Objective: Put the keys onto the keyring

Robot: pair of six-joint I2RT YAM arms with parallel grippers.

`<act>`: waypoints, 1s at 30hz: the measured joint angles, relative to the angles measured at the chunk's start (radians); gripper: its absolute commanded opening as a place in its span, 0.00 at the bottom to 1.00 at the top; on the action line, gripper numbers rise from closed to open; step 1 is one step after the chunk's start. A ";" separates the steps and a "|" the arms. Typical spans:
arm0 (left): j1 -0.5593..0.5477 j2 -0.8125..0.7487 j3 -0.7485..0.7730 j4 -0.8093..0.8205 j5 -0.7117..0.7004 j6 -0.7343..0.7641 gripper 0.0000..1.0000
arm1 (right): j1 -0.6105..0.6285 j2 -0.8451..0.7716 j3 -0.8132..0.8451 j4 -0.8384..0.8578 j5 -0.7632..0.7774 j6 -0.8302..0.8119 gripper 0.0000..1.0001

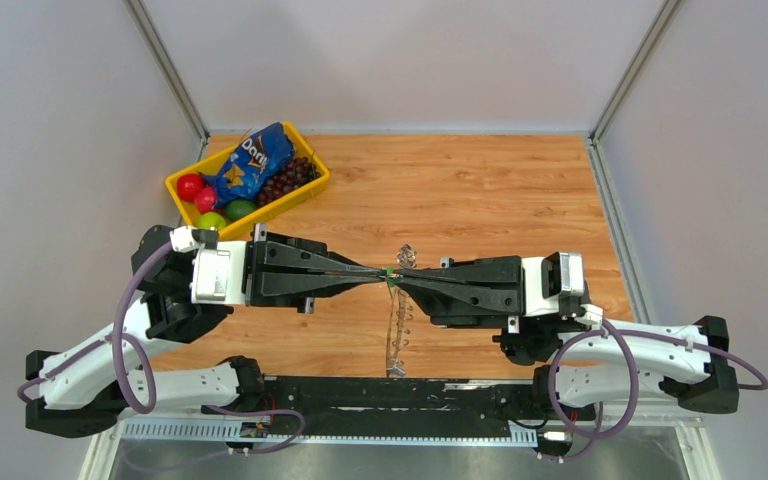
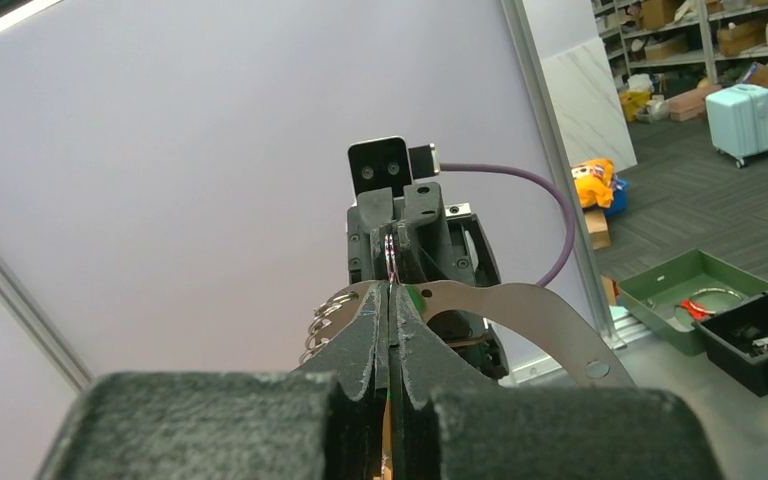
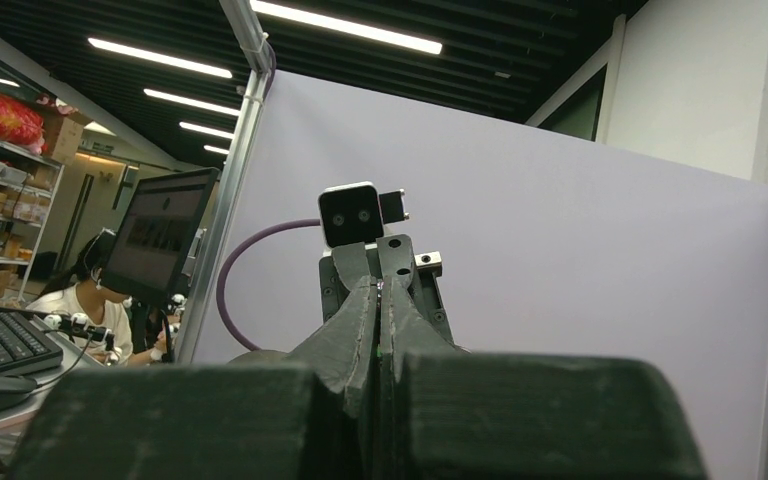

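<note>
My left gripper (image 1: 378, 272) and right gripper (image 1: 402, 272) meet tip to tip above the middle of the table, both shut. The keyring (image 1: 395, 330) hangs edge-on from where they meet. In the left wrist view the keyring (image 2: 530, 310) is a flat silvery arc passing my left gripper (image 2: 392, 287), with small silver rings (image 2: 322, 318) on its left side. The jaws are shut on it. The keys' green tag (image 1: 389, 272) shows at the meeting point and in the left wrist view (image 2: 415, 294). A thin ring (image 2: 390, 258) runs into the right gripper's shut jaws. The keys themselves are hidden.
A yellow basket (image 1: 312, 187) stands at the back left with a blue chip bag (image 1: 252, 162), grapes and red and green fruit. Grey walls close in the wooden table (image 1: 500, 190) on three sides. The arm bases sit on a black rail (image 1: 390, 395) at the near edge.
</note>
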 measured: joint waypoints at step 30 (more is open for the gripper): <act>-0.001 -0.023 -0.005 -0.061 -0.069 0.116 0.00 | 0.000 0.025 0.023 0.002 0.057 0.008 0.00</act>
